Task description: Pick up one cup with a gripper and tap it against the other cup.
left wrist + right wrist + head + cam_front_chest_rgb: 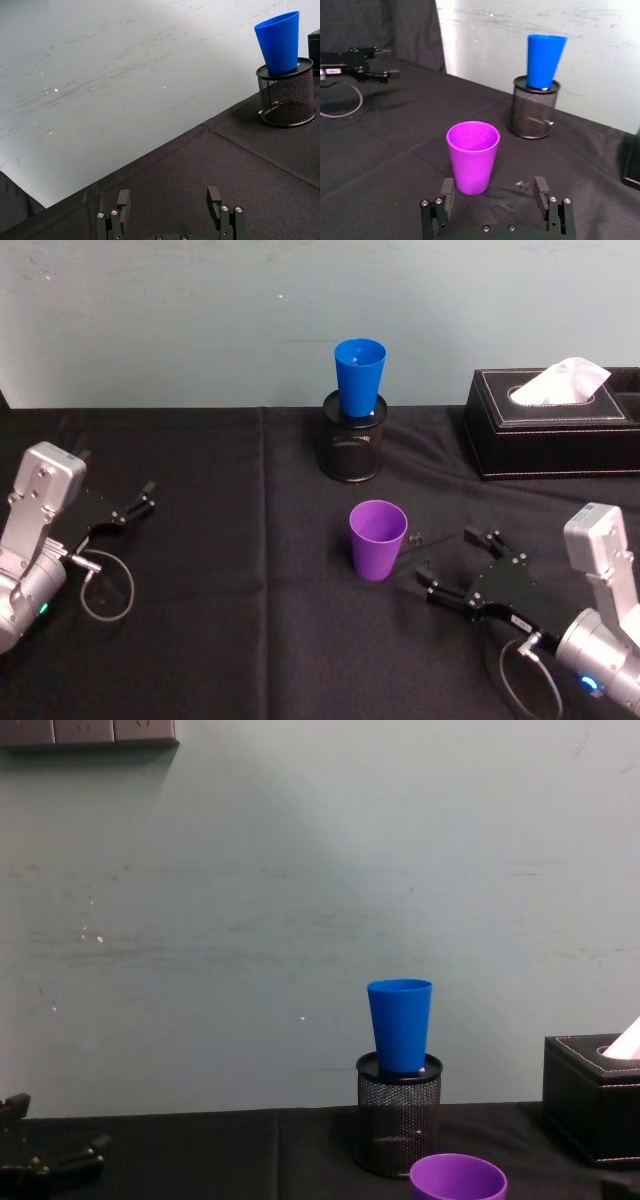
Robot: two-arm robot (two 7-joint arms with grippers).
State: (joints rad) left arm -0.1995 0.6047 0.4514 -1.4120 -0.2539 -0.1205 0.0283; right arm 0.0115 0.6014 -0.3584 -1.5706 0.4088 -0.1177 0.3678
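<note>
Right pincer (447,558) wide open, empty. Purple cup (378,538) stands upright just ahead of it, slightly off-centre. Left pincer (138,503) well apart (parked, open). Blue cup (359,375) stands on top of the mesh holder (350,455).

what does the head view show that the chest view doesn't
Head, not chest: the purple plastic tapered cup from rim to base, upright on the black cloth, and both open pincers in full: the right pincer beside that cup without touching it, the left pincer parked at far left.
Chest, not head: dark panels high on the wall.
Both: the bright blue plastic tapered cup standing on top of the black mesh pen holder, and the black tissue box.
</note>
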